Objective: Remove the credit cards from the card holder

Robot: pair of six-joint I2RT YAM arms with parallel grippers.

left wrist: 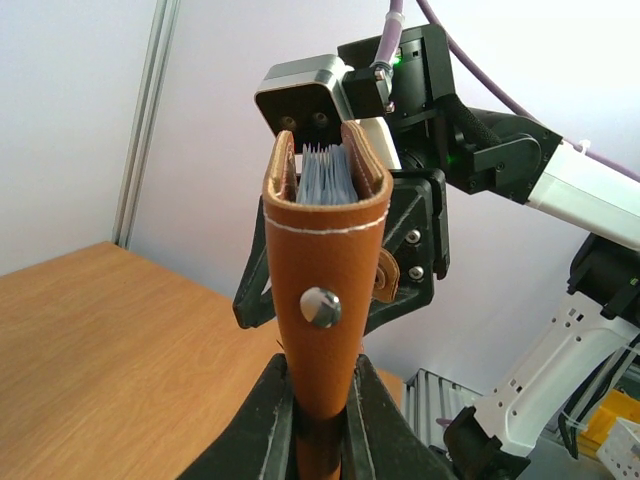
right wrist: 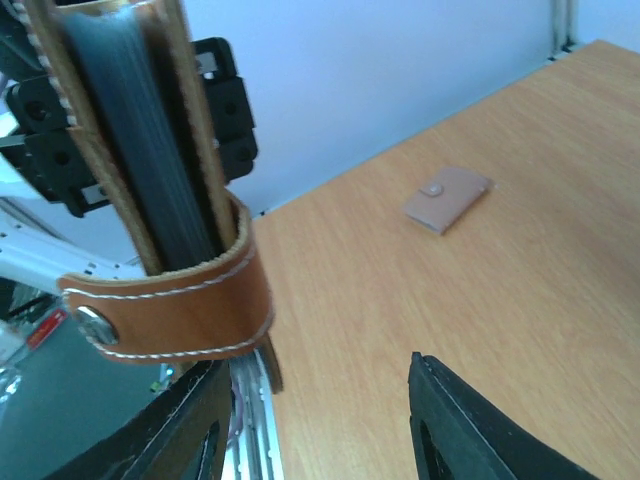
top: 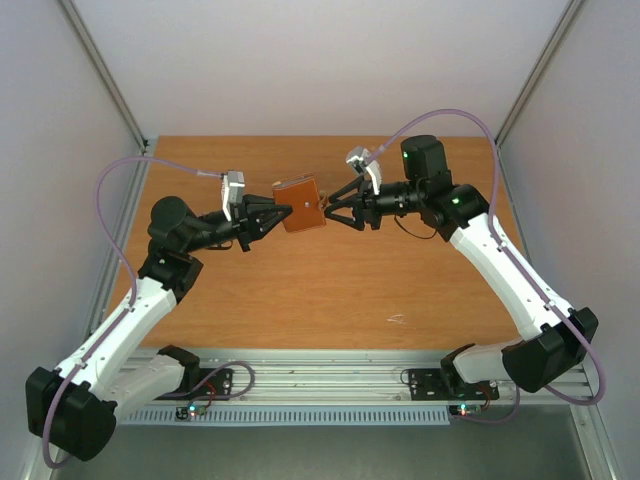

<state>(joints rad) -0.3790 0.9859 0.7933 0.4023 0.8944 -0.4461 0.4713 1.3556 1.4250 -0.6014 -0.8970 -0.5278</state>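
Observation:
The brown leather card holder [top: 300, 204] hangs in the air over the middle of the table, closed, its snap tab [right wrist: 170, 305] undone and sticking out. My left gripper [top: 278, 212] is shut on its left edge, both fingers [left wrist: 262, 420] pressed against the leather [left wrist: 325, 270]. Thin blue-grey layered edges [left wrist: 325, 182] show between its leaves. I cannot tell credit cards from pockets there. My right gripper [top: 328, 208] stands open at the holder's right edge, its jaws wide apart. In the right wrist view the gripper [right wrist: 320, 425] has only table between its fingers, with the tab just above the left finger [right wrist: 190, 430].
A second small tan snap wallet [right wrist: 448, 198] lies flat on the wooden table [top: 320, 290], seen only in the right wrist view. Pale walls and metal frame posts [top: 110, 90] enclose the table on three sides. A small white scrap [top: 397, 319] lies near the front right.

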